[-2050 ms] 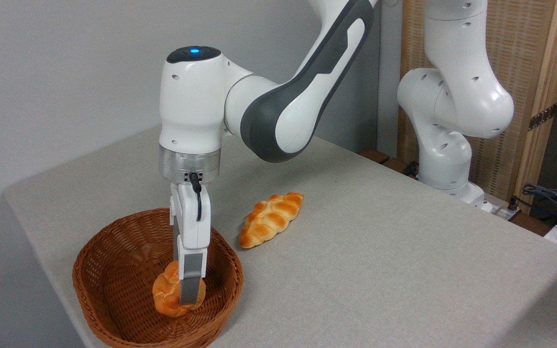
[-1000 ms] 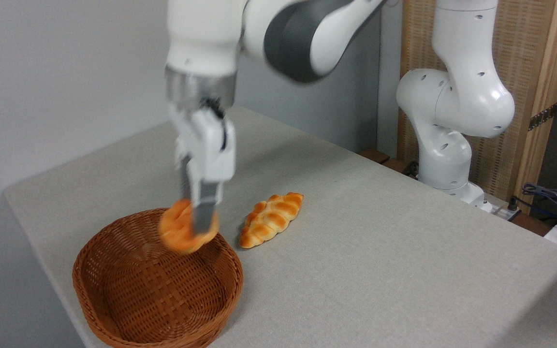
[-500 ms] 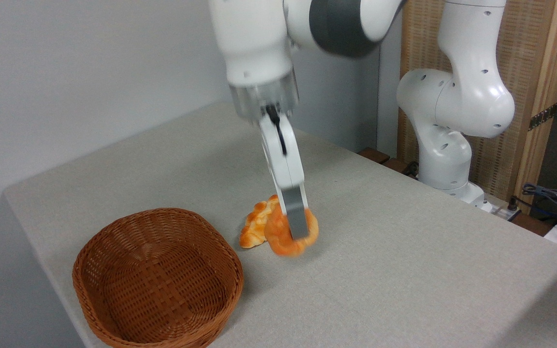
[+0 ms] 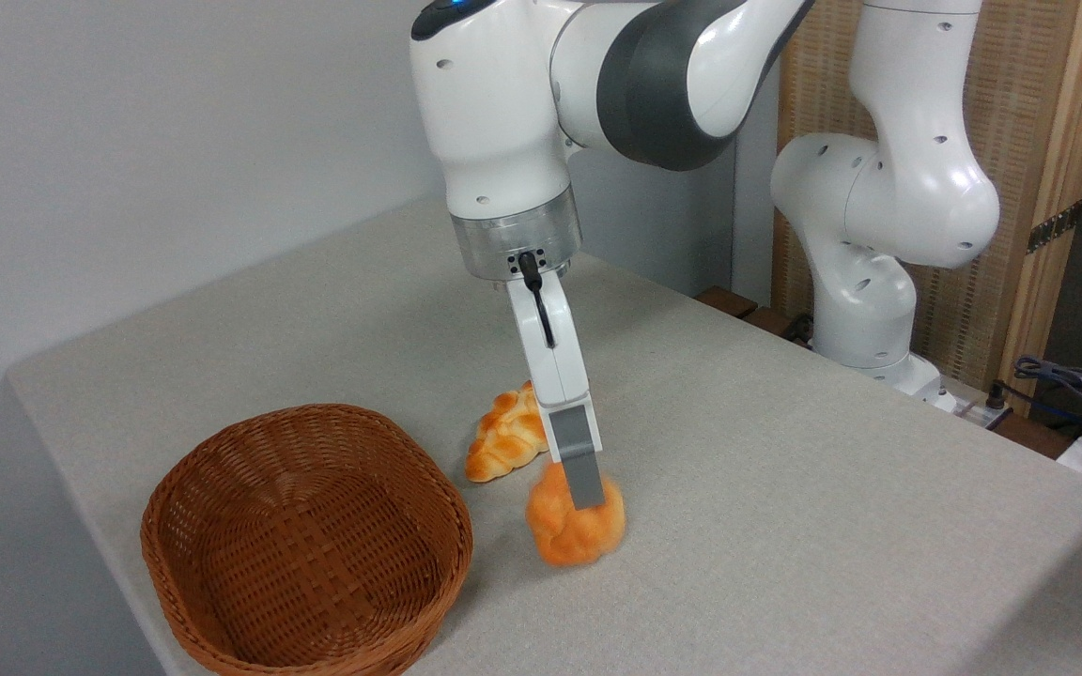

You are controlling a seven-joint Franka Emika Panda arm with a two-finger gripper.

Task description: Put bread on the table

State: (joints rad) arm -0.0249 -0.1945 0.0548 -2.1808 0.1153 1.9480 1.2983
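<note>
So the Panda arm is reaching down over the table [image 4: 785, 488] with its gripper [image 4: 585, 490] tilted a bit, fingertips pointing down and slightly to the right. The little knotted bun [image 4: 574, 529] is sitting right at the tips: the one grey finger [image 4: 581, 459] I can see is lying across the bun's upper front, so the bun is mostly below and behind it. I'm only seeing that one finger from this angle, but the jaws are opening and letting go of the bun. The bun is looking a bit blurry, and it's down at the cloth or just barely over it, hard to call. It's hanging out just right of the wicker basket [image 4: 306, 545], clearly outside it. The braided loaf [image 4: 506, 439] is lying on the table just behind and left of the bun, partly hidden by the gripper.
</note>
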